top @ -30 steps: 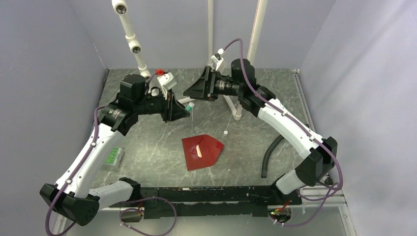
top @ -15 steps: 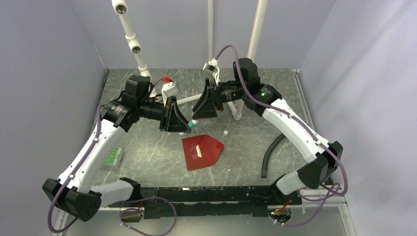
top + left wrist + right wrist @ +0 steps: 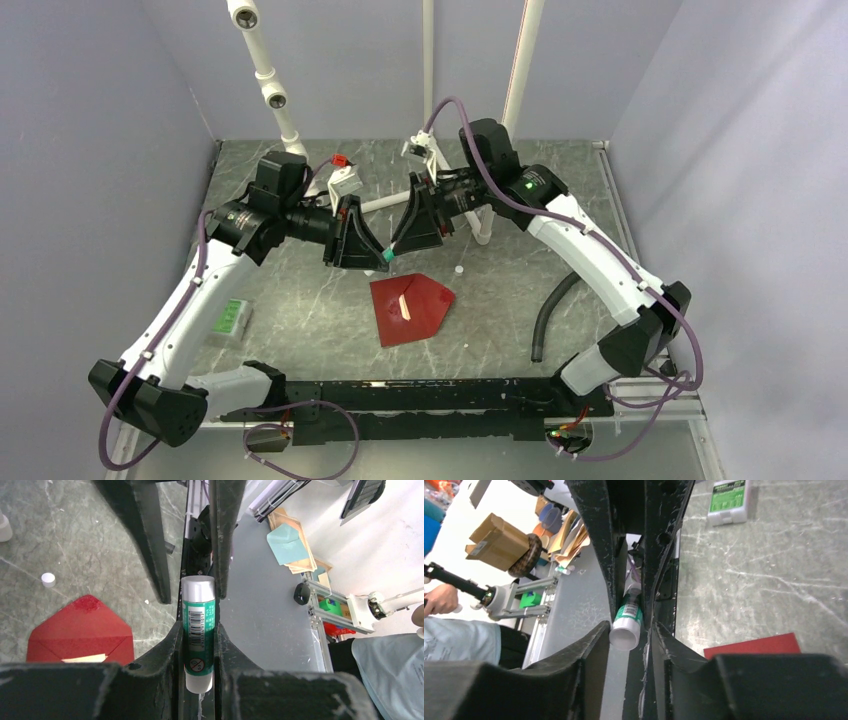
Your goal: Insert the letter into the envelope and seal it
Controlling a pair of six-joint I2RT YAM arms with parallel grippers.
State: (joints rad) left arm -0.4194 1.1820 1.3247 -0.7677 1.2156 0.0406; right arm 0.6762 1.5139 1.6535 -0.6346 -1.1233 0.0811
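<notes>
Hold glue stick (image 3: 199, 625) firm in clamped left gripper (image 3: 383, 257); centre half-open right gripper (image 3: 630, 630) on free end; squeeze, pull axially.

Of the letter (image 3: 405, 307) we see only a pale strip at the mouth of the envelope (image 3: 428, 298); the rest is hidden inside. From the left wrist, the envelope's near part is lost behind the left gripper (image 3: 197, 630). From the right wrist, only a red sliver of it clears the right gripper (image 3: 629, 627). From above, the glue stick (image 3: 385, 256), just beyond the envelope's far edge, is almost wholly hidden between the two grippers, with only its green end showing. We cannot read its small label print. A tiny white thing (image 3: 458, 269) just off the envelope's right point is too small to identify. The green-and-white packet (image 3: 233, 318), well left of the envelope, has unreadable print, and the right wrist picture's top edge cuts it off.
</notes>
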